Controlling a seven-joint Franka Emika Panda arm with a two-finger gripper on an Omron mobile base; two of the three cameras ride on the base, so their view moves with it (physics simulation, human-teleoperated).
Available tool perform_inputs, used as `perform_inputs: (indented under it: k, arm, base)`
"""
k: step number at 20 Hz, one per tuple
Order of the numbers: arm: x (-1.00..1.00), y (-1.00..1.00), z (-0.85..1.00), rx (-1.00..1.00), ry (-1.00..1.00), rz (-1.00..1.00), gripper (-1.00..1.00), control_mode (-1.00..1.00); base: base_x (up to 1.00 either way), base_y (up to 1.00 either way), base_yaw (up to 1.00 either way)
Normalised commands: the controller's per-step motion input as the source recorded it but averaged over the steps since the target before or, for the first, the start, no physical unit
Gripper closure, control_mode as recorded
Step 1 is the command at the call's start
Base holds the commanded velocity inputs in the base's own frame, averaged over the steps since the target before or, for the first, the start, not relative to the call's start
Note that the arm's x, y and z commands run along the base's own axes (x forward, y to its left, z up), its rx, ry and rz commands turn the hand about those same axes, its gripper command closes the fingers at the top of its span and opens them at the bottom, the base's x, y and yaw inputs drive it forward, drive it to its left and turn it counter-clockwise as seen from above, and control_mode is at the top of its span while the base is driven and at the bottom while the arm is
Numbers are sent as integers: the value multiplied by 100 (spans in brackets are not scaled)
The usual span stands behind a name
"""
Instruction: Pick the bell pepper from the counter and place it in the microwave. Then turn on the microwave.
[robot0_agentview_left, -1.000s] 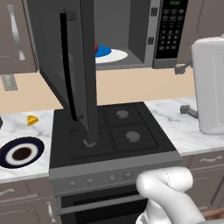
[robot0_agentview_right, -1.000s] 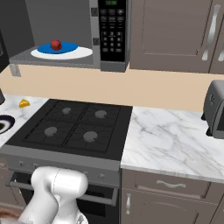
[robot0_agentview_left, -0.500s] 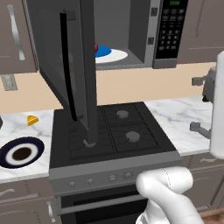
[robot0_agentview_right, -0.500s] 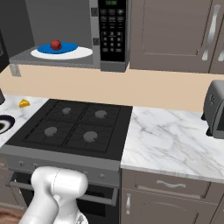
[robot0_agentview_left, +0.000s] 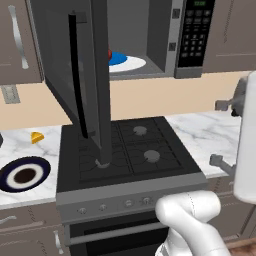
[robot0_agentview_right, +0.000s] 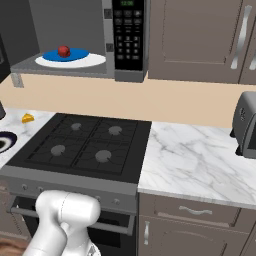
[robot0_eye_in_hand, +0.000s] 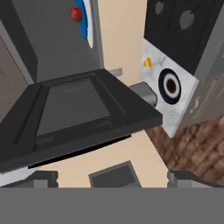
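In the left base view, the large dark grey over-range microwave (robot0_agentview_left: 150, 45) hangs above the black four-burner stovetop (robot0_agentview_left: 127, 150) with its wide glass door (robot0_agentview_left: 82, 75) swung open toward the camera. Behind the door's edge a sliver of the small round red bell pepper (robot0_agentview_left: 109, 54) shows on a blue plate on the white turntable. The black keypad panel (robot0_agentview_left: 196, 32) sits on the microwave's right side. On the white marble-patterned tabletop (robot0_agentview_left: 200, 132) to the left of the stove lie a small yellow wedge (robot0_agentview_left: 36, 137) and a dark-rimmed plate (robot0_agentview_left: 24, 175). The white arm (robot0_agentview_left: 192, 220) rises at the lower right.

In the right base view, the bell pepper (robot0_agentview_right: 63, 51) rests on the blue plate on the turntable (robot0_agentview_right: 87, 61) inside the open microwave (robot0_agentview_right: 75, 45), left of the keypad (robot0_agentview_right: 129, 35). The yellow wedge (robot0_agentview_right: 27, 118) lies on the tabletop (robot0_agentview_right: 200, 160) left of the stovetop (robot0_agentview_right: 82, 145), and a silver toaster (robot0_agentview_right: 246, 125) stands at the far right.

In the hand view, rolled sideways, the gripper (robot0_eye_in_hand: 113, 178) has its two dark fingertips (robot0_eye_in_hand: 41, 178) spread wide apart with nothing between them. Beyond them lies the open door (robot0_eye_in_hand: 74, 113), the bell pepper (robot0_eye_in_hand: 76, 14) on the turntable, the wedge (robot0_eye_in_hand: 148, 63) and the plate (robot0_eye_in_hand: 169, 86).
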Motion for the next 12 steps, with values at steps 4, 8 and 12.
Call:
perform_inputs:
  k: [4,8,12]
  arm:
    - [2,25,-8,0,8,3,-100,-100]
    - [3,29,-10,0,9,7,-100,-100]
    - [0,27,-6,0,1,12,-100,-100]
  base:
    - [0,0,0]
    - [0,0,0]
    - [0,0,0]
